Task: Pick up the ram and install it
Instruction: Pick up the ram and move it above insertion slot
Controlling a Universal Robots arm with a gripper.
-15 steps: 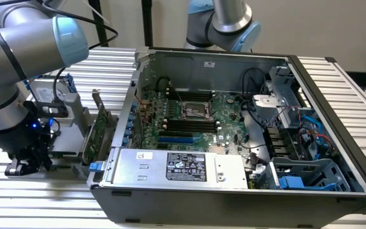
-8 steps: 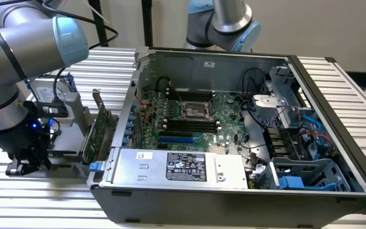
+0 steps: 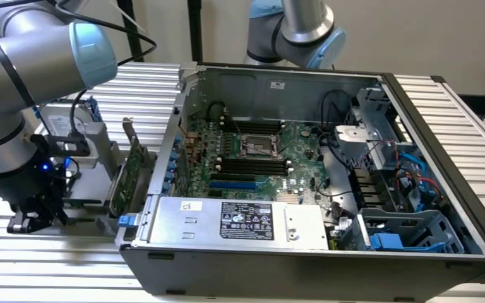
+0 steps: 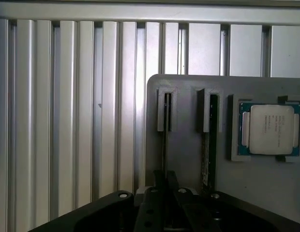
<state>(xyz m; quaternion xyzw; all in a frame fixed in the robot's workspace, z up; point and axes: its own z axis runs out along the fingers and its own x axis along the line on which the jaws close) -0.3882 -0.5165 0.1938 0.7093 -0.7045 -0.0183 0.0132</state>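
The jaws appear closed narrowly on the ram (image 4: 166,140), which stands edge-up in its holder (image 4: 186,154) slot on the tabletop (image 4: 67,121). An off-centre grip may tilt the ram, jamming it there.

Nothing legible — power supply label (image 3: 247,220); processor marking (image 4: 271,128) too small
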